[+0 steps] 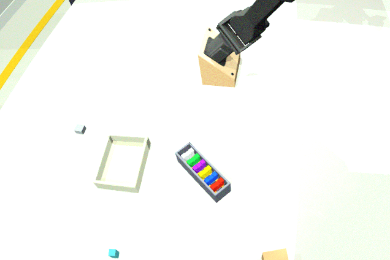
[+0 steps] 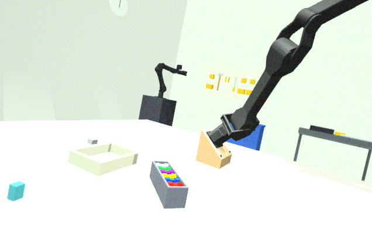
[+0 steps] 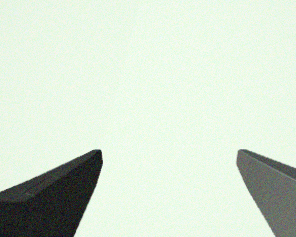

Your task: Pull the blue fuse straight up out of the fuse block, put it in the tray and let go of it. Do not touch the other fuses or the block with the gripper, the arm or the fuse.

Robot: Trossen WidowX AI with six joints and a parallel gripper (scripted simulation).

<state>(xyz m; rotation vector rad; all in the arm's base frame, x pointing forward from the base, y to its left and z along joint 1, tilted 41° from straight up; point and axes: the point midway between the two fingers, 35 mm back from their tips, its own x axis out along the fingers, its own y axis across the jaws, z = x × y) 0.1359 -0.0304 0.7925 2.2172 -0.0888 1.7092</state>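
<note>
The grey fuse block [image 1: 188,168] [image 2: 164,189] lies on the white table and holds a row of coloured fuses. The blue fuse [image 1: 210,178] [image 2: 172,179] sits in it between the yellow fuse [image 1: 206,172] and the red fuse [image 1: 217,184] at one end. The cream open tray [image 1: 103,159] [image 2: 78,156] stands to the left of the block, and nothing shows in it. My gripper [image 1: 211,51] [image 2: 214,137] [image 3: 167,156] is open and empty, far from the block, held up out of the top and exterior views. The wrist view shows only the two wide-spread fingers against a blank surface.
A small grey cube [image 1: 80,129] [image 2: 92,141] lies beyond the tray. A cyan cube [image 1: 113,252] [image 2: 15,190] lies near the front. A tan block [image 1: 275,254] shows at the table's near edge. A second arm on a dark pedestal [image 2: 157,109] stands at the back.
</note>
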